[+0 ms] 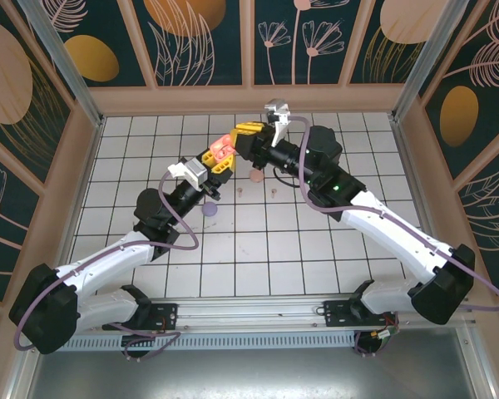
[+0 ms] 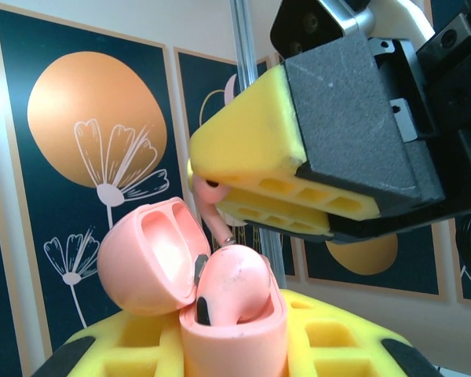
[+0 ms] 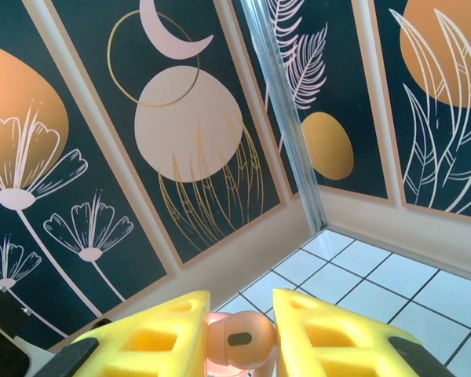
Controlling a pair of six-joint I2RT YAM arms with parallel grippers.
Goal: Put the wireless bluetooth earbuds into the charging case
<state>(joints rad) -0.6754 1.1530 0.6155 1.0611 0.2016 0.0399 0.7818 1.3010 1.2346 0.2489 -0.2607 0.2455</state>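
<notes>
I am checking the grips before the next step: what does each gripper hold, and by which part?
Left gripper: the open pink case, by its lower body. Right gripper: a pink earbud, by its round head.

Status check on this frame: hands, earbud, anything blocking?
Left hand shut on open coral rounded plastic charging case, one coral bud seated. Right hand shut on second coral stemmed plastic earbud, stem down over the case. Nothing between them.
</notes>
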